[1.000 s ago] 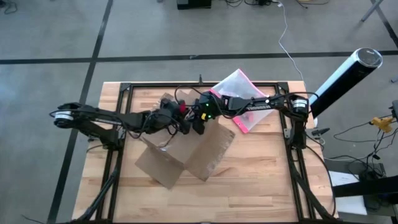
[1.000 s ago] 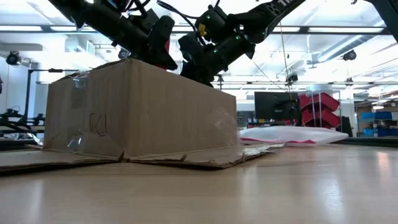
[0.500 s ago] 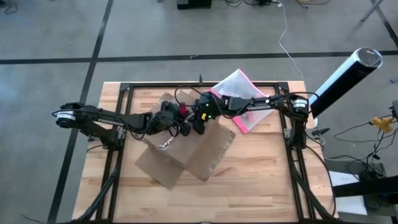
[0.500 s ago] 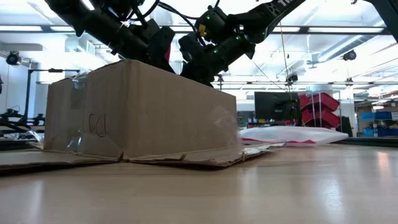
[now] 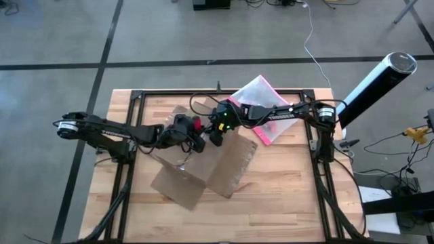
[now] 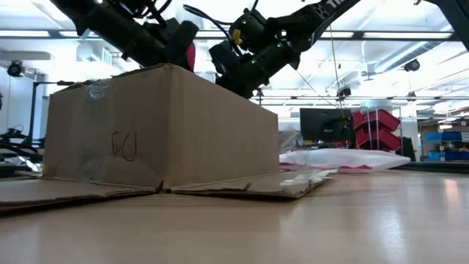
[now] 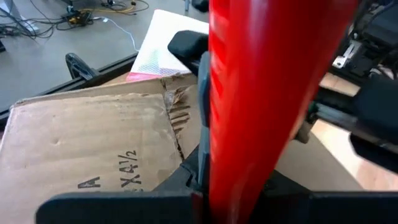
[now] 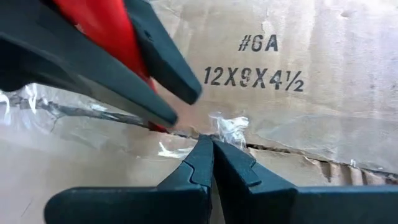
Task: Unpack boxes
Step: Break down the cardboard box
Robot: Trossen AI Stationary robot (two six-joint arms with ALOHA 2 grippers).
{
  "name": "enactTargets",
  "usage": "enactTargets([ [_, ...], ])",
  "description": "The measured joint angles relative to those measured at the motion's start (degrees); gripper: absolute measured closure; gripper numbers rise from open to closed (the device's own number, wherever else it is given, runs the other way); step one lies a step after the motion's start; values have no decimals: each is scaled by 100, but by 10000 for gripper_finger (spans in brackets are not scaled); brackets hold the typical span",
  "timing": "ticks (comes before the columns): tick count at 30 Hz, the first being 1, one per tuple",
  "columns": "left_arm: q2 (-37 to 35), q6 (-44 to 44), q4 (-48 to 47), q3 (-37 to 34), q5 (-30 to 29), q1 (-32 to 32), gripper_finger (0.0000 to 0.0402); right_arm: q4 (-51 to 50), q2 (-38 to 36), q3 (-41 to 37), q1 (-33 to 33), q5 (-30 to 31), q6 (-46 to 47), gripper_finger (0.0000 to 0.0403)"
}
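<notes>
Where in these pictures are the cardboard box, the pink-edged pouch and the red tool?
Cardboard box (image 6: 168, 125), low view: its near side wall.
Pink-edged pouch (image 5: 258, 91), high view: its translucent far part, clear of the right arm.
Red tool (image 7: 267, 93), left wrist view: the middle of its red body.

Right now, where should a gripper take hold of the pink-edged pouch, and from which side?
A judgement: the pouch lies flat beyond the cardboard box, partly under the right arm. Its far corner pokes out clear of both, so pinch that thin edge, coming in low from the table's far side.
</notes>
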Motion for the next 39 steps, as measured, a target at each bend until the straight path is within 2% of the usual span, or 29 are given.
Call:
enactTargets([
  [6, -246, -32, -53, -2, 58, -2, 379, 11, 124, 0, -6, 70, 13, 403],
  [21, -385, -404, -425, -7, 687, -50, 379, 55, 137, -11, -100, 213, 172, 403],
  [33, -497, -360, -157, -7, 562, -53, 379, 138, 130, -15, -122, 230, 364, 403],
  [39, -545, -79, -32, -7, 108, 15, 379, 72, 141, 134, -135, 95, 254, 403],
])
